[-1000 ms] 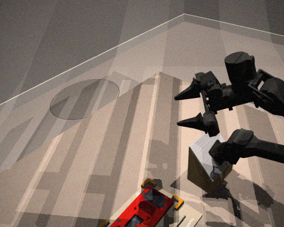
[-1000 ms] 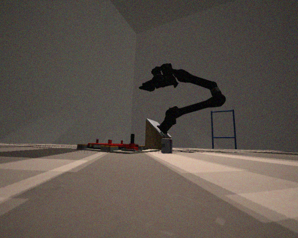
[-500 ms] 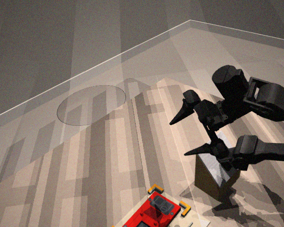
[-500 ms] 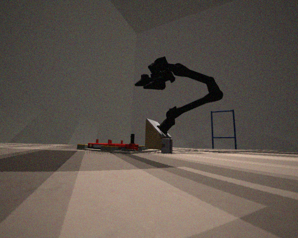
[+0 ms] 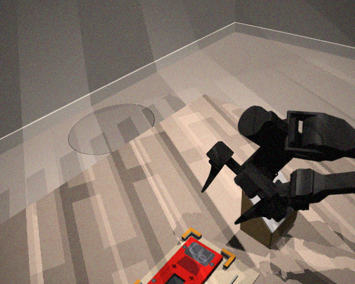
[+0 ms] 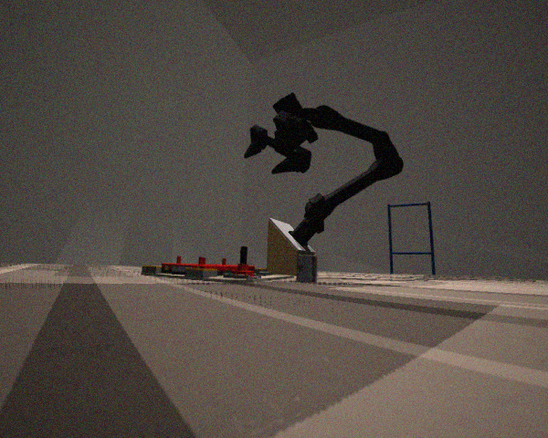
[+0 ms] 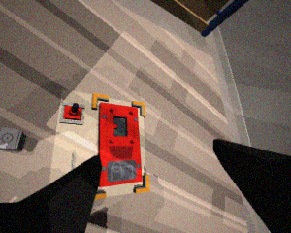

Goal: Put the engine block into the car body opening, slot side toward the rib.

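Observation:
My gripper (image 5: 219, 207) (image 6: 258, 164) (image 7: 157, 152) is open and empty, high above the table. The red car body (image 5: 181, 255) (image 6: 184, 266) (image 7: 107, 146) lies flat between orange-topped corner brackets. Its dark rectangular opening (image 5: 174, 279) (image 7: 122, 123) is empty; a small red rib (image 7: 115, 127) juts in from the left edge in the wrist view. The grey engine block (image 6: 306, 267) (image 7: 9, 139) stands on the table, apart from the body, with a ring mark on top. I cannot make out its slot. It does not show in the top view.
A pale board (image 5: 248, 273) (image 7: 82, 138) lies under the body. It carries a red piece with a black knob (image 6: 243, 255) (image 7: 75, 108) and a thin grey bar (image 5: 234, 279) (image 7: 73, 159). A wedge-shaped block (image 5: 257, 236) (image 6: 281, 252) stands near the arm. A blue frame (image 6: 408, 253) stands farther off.

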`<state>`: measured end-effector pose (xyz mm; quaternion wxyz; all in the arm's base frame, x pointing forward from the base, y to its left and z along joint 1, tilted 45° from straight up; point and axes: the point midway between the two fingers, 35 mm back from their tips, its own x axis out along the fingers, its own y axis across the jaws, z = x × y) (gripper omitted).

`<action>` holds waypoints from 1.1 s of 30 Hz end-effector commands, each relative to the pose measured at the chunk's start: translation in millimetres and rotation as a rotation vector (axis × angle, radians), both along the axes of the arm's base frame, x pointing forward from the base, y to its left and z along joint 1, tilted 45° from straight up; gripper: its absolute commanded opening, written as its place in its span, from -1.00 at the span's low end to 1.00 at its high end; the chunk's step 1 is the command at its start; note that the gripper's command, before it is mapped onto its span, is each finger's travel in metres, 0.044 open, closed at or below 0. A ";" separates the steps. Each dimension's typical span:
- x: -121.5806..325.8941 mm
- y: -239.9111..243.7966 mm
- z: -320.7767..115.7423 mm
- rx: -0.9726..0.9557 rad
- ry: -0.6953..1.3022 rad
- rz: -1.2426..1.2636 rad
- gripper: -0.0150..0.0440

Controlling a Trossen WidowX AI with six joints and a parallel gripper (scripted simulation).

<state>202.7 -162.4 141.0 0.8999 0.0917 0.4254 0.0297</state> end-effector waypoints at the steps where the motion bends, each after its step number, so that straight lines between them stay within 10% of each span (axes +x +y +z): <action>1: 15.2 14.5 -1.4 -0.013 -0.004 0.150 1.00; 33: 78.9 154.0 -11.1 -0.110 -0.170 1.211 1.00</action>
